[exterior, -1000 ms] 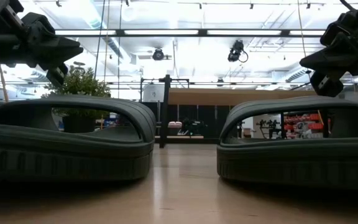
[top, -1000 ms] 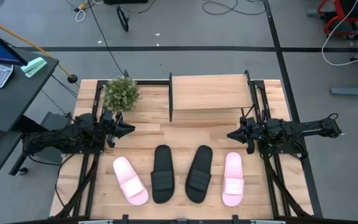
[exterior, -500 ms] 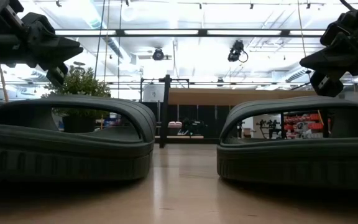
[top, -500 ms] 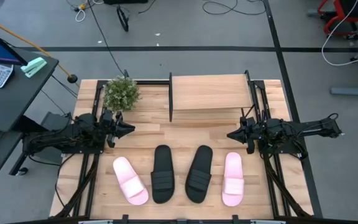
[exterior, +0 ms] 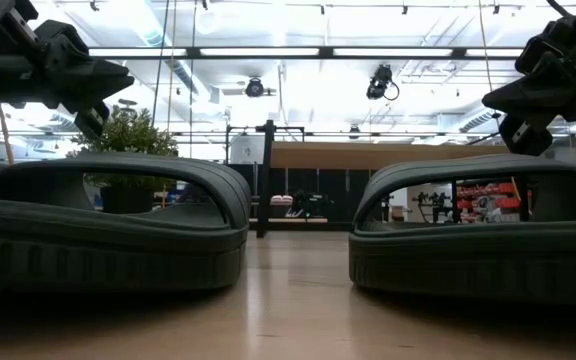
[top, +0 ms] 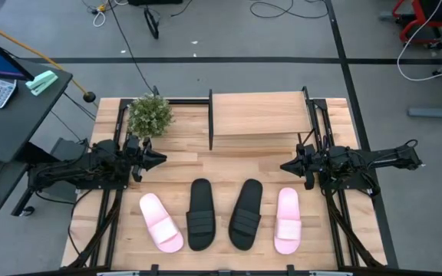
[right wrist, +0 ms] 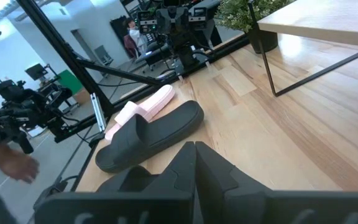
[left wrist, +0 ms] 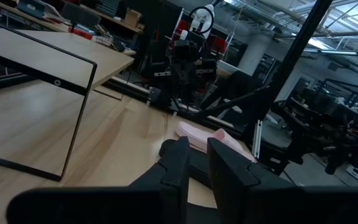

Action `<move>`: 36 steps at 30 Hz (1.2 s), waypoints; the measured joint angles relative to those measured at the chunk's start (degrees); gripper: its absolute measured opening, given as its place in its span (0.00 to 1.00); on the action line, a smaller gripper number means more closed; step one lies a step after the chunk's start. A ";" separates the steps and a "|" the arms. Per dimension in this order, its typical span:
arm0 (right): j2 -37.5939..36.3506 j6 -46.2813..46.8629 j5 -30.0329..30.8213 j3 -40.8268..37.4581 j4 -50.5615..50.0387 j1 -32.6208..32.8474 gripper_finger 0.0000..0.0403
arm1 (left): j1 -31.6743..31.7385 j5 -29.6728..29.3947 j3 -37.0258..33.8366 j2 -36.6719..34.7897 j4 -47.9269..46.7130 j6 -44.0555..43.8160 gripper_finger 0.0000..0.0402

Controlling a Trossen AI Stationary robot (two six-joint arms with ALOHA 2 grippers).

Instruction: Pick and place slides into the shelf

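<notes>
Jaws of both arms are empty, the right pair closed and the left pair slightly open. The left gripper [top: 159, 159] hangs above the surface [top: 179, 170] at its left side, pointing inward, near a small potted plant [top: 150, 115]. The right gripper [top: 286, 165] mirrors it at the right side, also pointing inward. In the right wrist view the two dark fingers [left wrist: 194, 163] sit pressed together; in the left they sit slightly apart.

No slide is between either pair of jaws. All four slides lie in a row on the near part of the surface, closer to the front edge than both grippers. From left to right they are a pink slide [top: 160, 222], a black slide [top: 200, 214], a second black slide [top: 245, 214] and a second pink slide [top: 287, 220]. The left pink slide sits nearest the left gripper and the right pink slide nearest the right gripper, each clearly apart from the jaws.

The shelf [top: 259, 113] stands at the far middle of the surface, between the two arms and beyond them. Nothing shows on its top board.

Likely risks: jaws that descend without opening would push a slide instead of taking it. A pinch on the soft ribbed strap may slip or fold. Both arms reaching inward together could collide. A carried slide could catch the shelf's thin black uprights or its board edge.
</notes>
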 joint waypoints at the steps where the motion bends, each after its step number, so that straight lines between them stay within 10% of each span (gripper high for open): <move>1: 0.00 0.00 0.00 0.02 -0.02 0.02 0.03 | 0.01 0.01 0.00 0.02 0.01 -0.01 0.15; 36: -0.02 0.00 0.00 0.02 0.00 0.02 0.03 | 0.02 -0.01 0.01 0.00 -0.01 0.00 0.16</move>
